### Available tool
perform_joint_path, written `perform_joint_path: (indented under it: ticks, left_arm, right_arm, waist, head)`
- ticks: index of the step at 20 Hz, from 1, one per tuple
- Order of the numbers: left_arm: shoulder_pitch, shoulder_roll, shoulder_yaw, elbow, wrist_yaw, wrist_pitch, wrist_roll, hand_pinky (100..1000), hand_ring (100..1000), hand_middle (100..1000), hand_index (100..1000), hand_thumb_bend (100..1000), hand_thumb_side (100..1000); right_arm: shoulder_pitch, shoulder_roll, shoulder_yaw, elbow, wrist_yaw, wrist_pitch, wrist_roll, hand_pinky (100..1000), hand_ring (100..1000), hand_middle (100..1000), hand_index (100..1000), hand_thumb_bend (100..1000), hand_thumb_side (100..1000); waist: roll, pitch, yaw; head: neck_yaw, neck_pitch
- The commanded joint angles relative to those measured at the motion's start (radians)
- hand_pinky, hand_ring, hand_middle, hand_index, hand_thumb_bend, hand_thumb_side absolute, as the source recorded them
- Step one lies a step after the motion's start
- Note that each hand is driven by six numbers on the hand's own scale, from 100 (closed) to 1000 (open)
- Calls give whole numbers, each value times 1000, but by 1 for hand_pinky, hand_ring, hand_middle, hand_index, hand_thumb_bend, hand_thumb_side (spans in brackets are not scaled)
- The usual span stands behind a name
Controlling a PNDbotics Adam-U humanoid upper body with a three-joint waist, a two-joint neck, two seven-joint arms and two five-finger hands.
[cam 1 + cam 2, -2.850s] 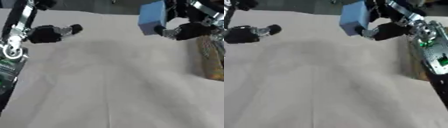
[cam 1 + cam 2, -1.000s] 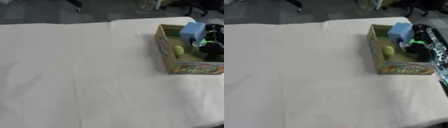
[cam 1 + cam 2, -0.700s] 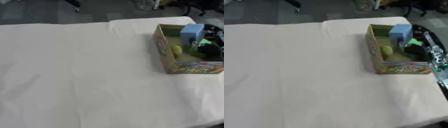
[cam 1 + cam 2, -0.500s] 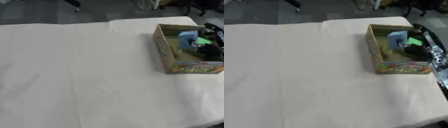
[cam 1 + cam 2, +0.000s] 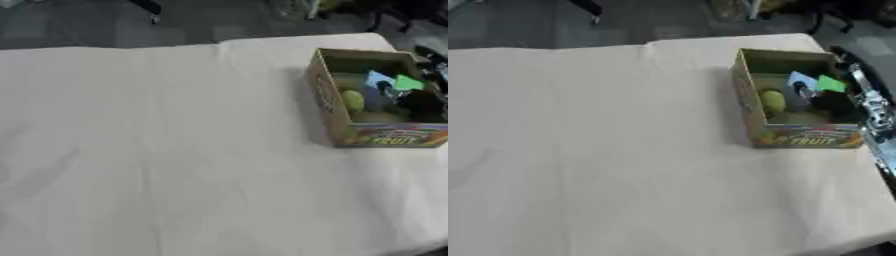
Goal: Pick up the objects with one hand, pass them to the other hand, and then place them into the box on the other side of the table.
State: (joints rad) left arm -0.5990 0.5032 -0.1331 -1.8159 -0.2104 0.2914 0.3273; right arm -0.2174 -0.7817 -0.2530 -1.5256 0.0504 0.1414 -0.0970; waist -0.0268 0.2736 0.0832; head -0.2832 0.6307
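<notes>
Reaching into the fruit box from its right side: right hand, opened, having laid the blue block beside a yellow-green fruit, delivered. Left hand showing nowhere.

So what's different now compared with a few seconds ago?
The right hand has carried the blue block from up over the table down into the box; it has let go. The box and the yellow-green thing in it have not moved over the last second.
</notes>
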Motion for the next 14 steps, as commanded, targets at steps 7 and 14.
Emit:
perform_joint_path:
  ticks: [7, 14]
  left_arm:
    - [13, -22, 51, -2, 62, -3, 77, 767, 687, 605, 812, 599, 533]
    - [43, -62, 95, 41, 214, 9, 115, 796, 749, 687, 858, 608, 515]
  right_arm:
    - [-61, 5, -20, -112, -343, -183, -119, 965, 945, 1000, 1000, 100, 395]
    - [-116, 68, -37, -120, -371, -212, -124, 961, 935, 984, 958, 100, 344]
  waist:
    - [9, -15, 11]
    - [1, -19, 29]
  head:
    - [88, -11]
    - [126, -13]
